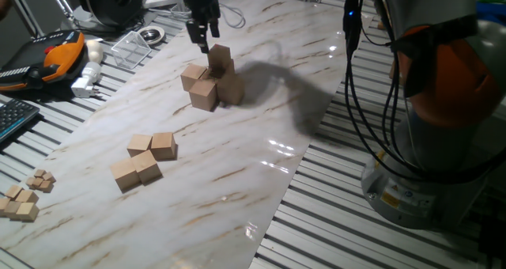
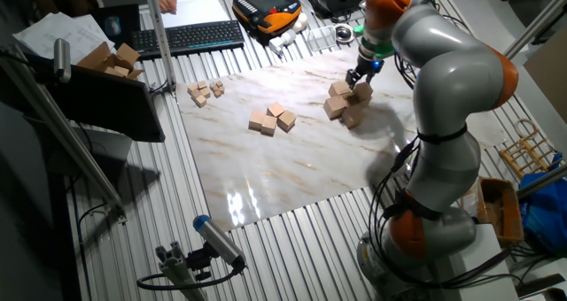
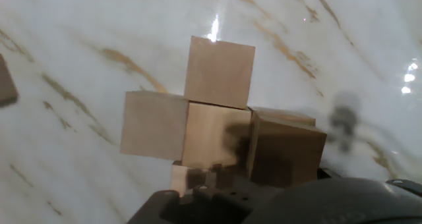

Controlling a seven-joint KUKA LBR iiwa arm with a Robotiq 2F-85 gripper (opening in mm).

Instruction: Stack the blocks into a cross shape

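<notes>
Fingers [image 1: 204, 44], open, hover above the cross of blocks [image 1: 212, 83]; you grip these light, rigid, smooth cubes squarely across opposite flat faces.

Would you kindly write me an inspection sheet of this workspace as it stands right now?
Surface: marble-patterned sheet on a slatted table, glare patches.
Job's things: block stack partly built, one cube on top; four spare blocks grouped apart.
Clutter: tiny cubes at the sheet's edge; keyboard; orange pendant; clear plastic box.
Grippers: gripper just above the stack; open.
Cables: black cables hanging by the arm base.
Surroundings: papers, metal frame.
</notes>
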